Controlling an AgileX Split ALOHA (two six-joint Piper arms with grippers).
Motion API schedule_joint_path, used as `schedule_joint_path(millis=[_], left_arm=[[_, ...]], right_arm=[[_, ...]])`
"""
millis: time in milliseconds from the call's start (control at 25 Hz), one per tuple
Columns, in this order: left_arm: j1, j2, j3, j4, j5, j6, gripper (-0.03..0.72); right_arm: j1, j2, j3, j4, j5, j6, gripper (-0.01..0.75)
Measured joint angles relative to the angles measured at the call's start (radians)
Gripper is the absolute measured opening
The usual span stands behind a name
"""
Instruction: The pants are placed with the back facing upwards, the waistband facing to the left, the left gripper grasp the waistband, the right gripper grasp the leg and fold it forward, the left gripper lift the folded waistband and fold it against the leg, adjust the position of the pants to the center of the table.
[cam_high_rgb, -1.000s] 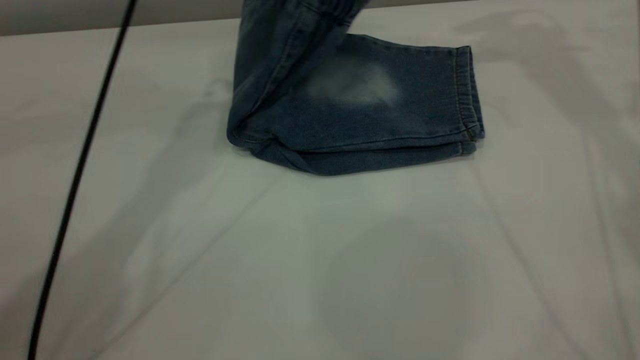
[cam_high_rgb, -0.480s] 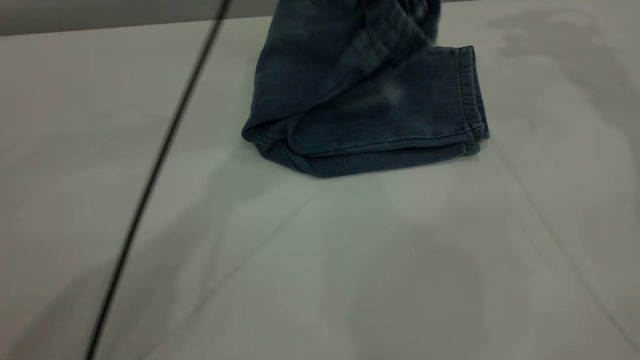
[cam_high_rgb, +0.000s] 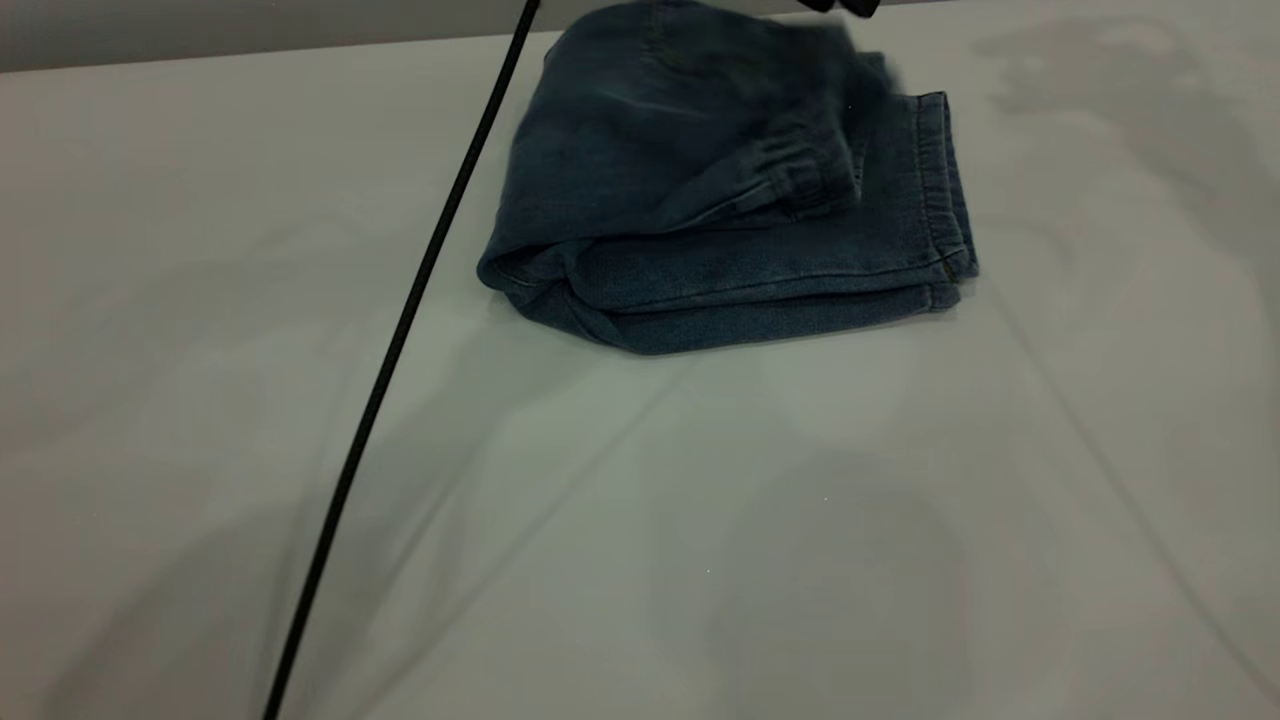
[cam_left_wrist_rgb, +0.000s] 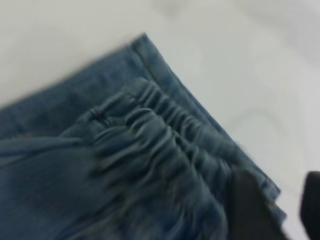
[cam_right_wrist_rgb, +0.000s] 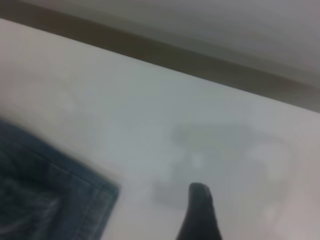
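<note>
The blue denim pants (cam_high_rgb: 700, 200) lie folded at the far middle of the white table (cam_high_rgb: 640, 520). Their gathered elastic waistband (cam_high_rgb: 800, 175) rests on top of the leg (cam_high_rgb: 900, 250), a little short of the stitched hem (cam_high_rgb: 945, 190). In the left wrist view the waistband (cam_left_wrist_rgb: 155, 130) lies over the leg's hem (cam_left_wrist_rgb: 165, 75). My left gripper (cam_left_wrist_rgb: 277, 210) hovers open just over the hem edge with nothing between its fingers. A black part of it (cam_high_rgb: 840, 5) shows at the top edge of the exterior view. My right gripper (cam_right_wrist_rgb: 200, 215) hangs over bare table beside a corner of the pants (cam_right_wrist_rgb: 60, 200).
A black cable (cam_high_rgb: 400, 330) runs slantwise from the top edge down to the front left, passing the pants' folded edge. Wide bare tabletop lies in front of and on both sides of the pants. The table's far edge (cam_high_rgb: 250, 45) is close behind them.
The raised waistband half swung rightward and came down onto the leg, covering its pale faded patch. The black cable swept rightward with it.
</note>
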Motion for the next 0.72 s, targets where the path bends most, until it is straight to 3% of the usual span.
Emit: schedule_joint_path(millis=[120,200,720], left_arm=[[0.002,-0.009,0.000,0.012,0.002,-0.007,0.418],[0.009,-0.015,0.000,0.046,0.028,-0.022,0.447],[0.012,0.008,0.000,0.581,0.128,-0.433,0.456]], right_arm=[[0.000,0.000,0.000,0.004,0.000,0.000,0.459],[0.000,0.000,0.000,0.020,0.000,0.000,0.459],[0.000,-0.180,-0.001,0.126,0.000,0.010,0.459]])
